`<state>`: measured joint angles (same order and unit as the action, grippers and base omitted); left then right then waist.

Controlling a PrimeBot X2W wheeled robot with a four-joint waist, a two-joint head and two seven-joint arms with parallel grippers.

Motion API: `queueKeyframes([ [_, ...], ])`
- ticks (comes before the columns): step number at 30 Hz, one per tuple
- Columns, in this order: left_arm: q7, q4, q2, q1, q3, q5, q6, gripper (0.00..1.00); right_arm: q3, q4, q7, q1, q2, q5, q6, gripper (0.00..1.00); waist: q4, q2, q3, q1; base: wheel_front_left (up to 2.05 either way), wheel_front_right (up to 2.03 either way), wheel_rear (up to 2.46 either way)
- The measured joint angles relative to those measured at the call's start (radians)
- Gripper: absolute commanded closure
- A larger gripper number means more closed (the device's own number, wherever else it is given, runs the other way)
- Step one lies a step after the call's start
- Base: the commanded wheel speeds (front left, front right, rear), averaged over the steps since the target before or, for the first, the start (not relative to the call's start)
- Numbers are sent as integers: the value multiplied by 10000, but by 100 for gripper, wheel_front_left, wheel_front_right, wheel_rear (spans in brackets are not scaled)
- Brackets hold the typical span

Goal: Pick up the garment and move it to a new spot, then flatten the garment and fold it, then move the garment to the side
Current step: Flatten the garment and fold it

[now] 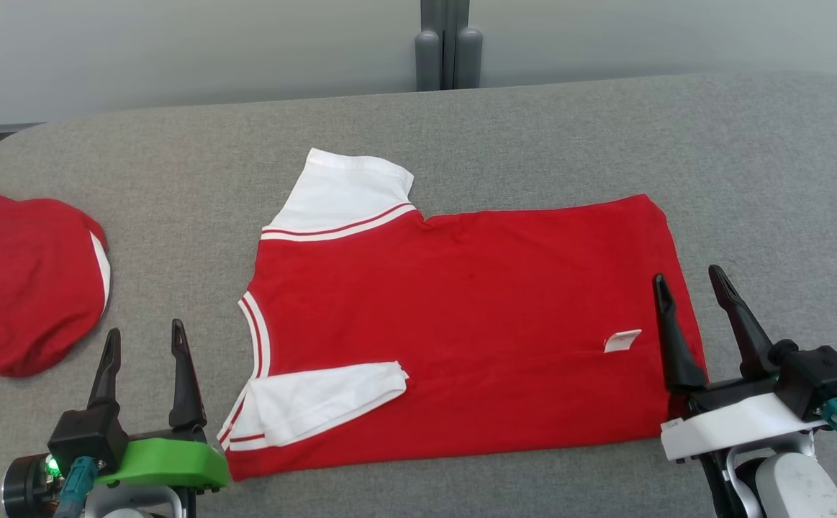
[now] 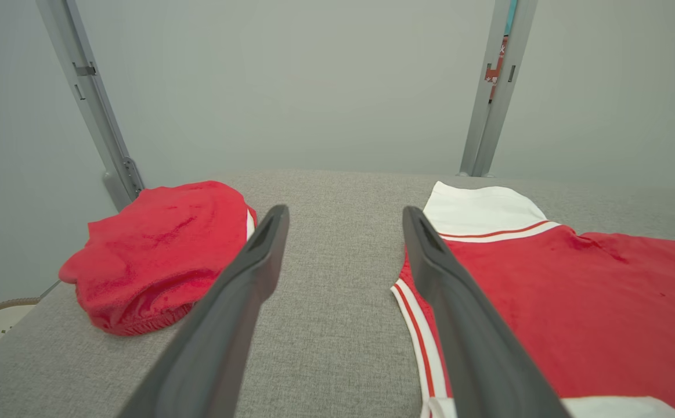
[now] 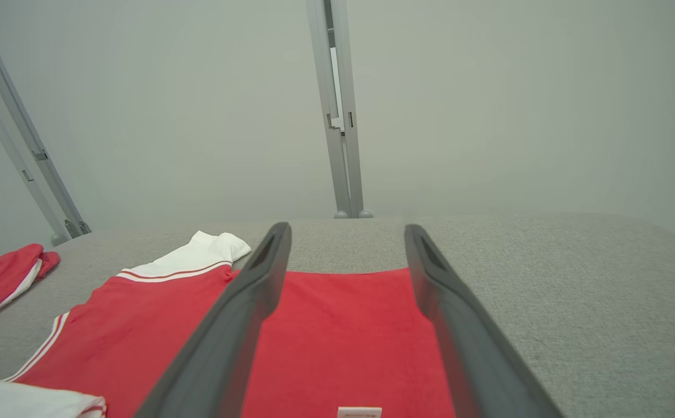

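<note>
The garment [image 1: 461, 316] is a red shirt with white sleeves, lying flat across the middle of the grey table [image 1: 533, 129], collar toward the left. Its far sleeve [image 1: 346, 194] sticks out; the near sleeve [image 1: 317, 406] is folded onto the body. A small white label [image 1: 621, 340] shows near the hem. My left gripper [image 1: 145, 338] stands open at the lower left, just left of the collar, nothing between its fingers. Above the shirt's hem edge at the lower right, my right gripper [image 1: 691, 280] is open and empty. The shirt [image 2: 575, 302] [image 3: 337, 337] appears in both wrist views.
A second red garment [image 1: 26, 277] lies bunched at the table's left edge, also visible as a red heap [image 2: 157, 249] in the left wrist view. Grey posts [image 1: 448, 43] rise behind the table's far edge. A pale wall stands beyond.
</note>
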<state>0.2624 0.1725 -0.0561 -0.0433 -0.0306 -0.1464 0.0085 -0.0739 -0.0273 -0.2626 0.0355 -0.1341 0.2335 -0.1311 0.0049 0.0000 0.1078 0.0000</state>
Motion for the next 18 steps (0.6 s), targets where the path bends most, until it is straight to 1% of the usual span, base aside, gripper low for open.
queueKeyframes([
  [7,0,15,13,2,-63,15,-12,0,33,-188,-2,-54,38,-27,0,0,-20,0,-40,0,0,0,0],
  [12,0,255,-4,-139,-25,42,-194,0,150,-389,0,42,50,-25,0,0,-55,0,70,0,0,0,0],
  [18,-134,876,-502,-2100,232,180,-600,0,-125,-1080,138,1610,-585,-65,0,0,-140,0,441,0,0,0,0],
])
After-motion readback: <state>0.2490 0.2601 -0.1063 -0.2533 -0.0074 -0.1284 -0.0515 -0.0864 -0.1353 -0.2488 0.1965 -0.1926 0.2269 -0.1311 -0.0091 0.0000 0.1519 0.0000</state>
